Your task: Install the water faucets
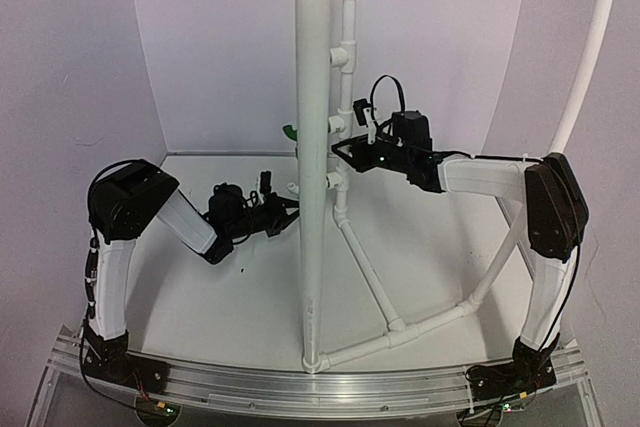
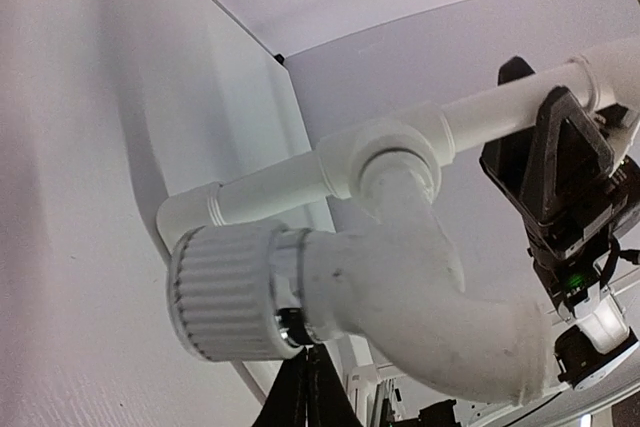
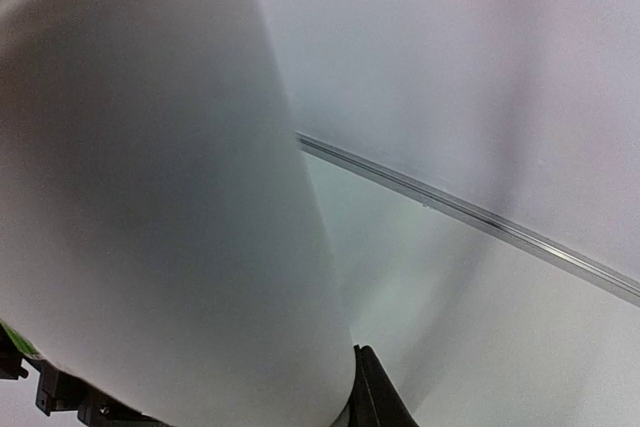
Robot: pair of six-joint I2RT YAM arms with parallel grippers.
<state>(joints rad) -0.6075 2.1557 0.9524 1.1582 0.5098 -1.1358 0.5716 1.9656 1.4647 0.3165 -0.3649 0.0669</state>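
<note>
Top external: high behind both bases, facing the back wall, wide. Left wrist: looks past the left pincer [image 2: 300, 392], close under the white faucet [image 2: 400, 287]; the right pincer [image 2: 548, 132] beyond it is shared with top. Right wrist: a white pipe [image 3: 150, 197] just ahead, blurred.

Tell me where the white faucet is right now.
Top view: the white faucet sits left of centre, beside the left gripper and the thick upright pipe, its end at a tee outlet.
</note>
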